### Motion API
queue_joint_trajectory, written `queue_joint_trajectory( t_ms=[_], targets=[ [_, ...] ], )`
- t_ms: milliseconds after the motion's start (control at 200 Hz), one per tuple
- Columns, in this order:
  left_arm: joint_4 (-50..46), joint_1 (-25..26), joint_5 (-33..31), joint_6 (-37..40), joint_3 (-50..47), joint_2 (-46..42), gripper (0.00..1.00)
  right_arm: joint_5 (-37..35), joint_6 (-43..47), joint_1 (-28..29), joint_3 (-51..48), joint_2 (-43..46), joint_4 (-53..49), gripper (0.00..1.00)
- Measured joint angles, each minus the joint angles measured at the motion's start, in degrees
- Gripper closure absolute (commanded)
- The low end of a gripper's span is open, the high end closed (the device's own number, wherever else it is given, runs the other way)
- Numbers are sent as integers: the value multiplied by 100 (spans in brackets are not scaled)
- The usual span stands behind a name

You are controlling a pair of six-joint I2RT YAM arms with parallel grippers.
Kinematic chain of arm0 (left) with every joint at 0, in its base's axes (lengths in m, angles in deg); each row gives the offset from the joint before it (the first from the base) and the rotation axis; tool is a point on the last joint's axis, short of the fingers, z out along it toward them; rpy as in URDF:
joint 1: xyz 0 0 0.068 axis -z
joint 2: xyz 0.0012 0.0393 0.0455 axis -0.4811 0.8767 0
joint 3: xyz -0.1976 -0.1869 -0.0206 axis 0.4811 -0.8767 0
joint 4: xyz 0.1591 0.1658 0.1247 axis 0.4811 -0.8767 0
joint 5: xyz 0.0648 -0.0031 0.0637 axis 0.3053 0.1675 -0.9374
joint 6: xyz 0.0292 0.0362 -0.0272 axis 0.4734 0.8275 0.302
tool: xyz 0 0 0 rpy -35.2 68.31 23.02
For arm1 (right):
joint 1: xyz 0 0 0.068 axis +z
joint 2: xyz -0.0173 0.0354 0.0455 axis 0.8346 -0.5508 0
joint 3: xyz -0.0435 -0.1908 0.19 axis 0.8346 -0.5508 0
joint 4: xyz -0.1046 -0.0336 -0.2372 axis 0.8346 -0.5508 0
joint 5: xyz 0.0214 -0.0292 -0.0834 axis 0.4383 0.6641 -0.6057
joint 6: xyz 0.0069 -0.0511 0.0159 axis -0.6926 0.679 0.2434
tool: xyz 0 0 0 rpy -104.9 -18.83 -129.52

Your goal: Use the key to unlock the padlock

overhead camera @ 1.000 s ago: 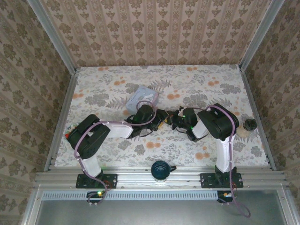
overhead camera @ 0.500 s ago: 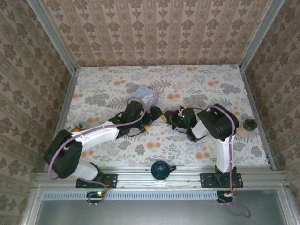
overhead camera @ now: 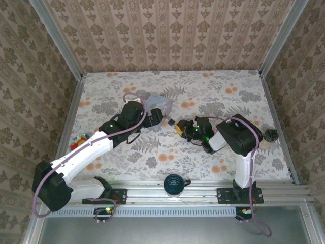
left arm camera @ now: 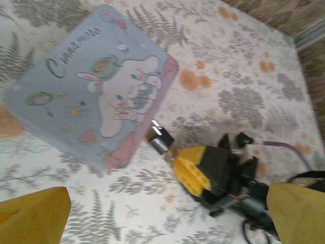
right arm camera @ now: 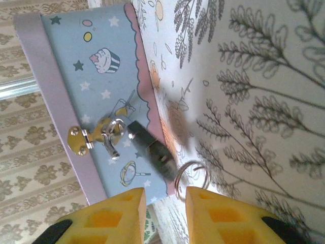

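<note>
Since the earlier frames the left arm has stretched out long, its elbow has swung away to the left, and the left gripper (overhead camera: pixel 157 119) has drawn back from the right gripper (overhead camera: pixel 179 129) toward the near side of the tin (overhead camera: pixel 161 103). By contrast the right arm has kept almost the same place, to the right of the tin.

The table (overhead camera: pixel 223 152) has a flower pattern, and the tin lies flat on it. It is pale blue with a pink edge and a white cartoon figure on the lid. A brassy clasp (right arm camera: pixel 94 136) is on the side wall of the tin.

The left gripper hangs over the near edge of the tin, released, and its yellow fingers (left arm camera: pixel 38 216) stand wide apart. The right gripper points at the tin's near right corner.

A dark cup (overhead camera: pixel 174 184) stands well to the near side of the tin, at the front rail. A black round knob (overhead camera: pixel 270 134) sits far to the right of the tin.

The padlock (right arm camera: pixel 150 145), small and dark, is just beside the clasp of the tin, between the tin and the right gripper. A thin metal ring (right arm camera: pixel 191 178) is at the padlock's end that is farther from the tin. This ring reaches the tips of the right gripper's fingers (right arm camera: pixel 218 213), which stand a little apart. I cannot tell whether they pinch the ring or only touch it.
</note>
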Motion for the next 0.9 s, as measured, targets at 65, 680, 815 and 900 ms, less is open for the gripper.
queue_joint_trajectory(
  t_ms=[65, 680, 815, 900],
  targets=[
    [-153, -63, -125, 203, 15, 2, 0, -72, 155, 26, -74, 256, -382, 69],
    [-146, -345, -686, 702, -378, 142, 0, -2140, 3825, 772, 1108, 3578, -6507, 21],
    [0, -496, -605, 708, -520, 295, 0, -2387, 4645, 890, 1423, 3611, -7119, 15],
    [116, -610, -470, 787, -566, 433, 4, -2422, 5152, 938, 1648, 3545, -7423, 14]
  ],
)
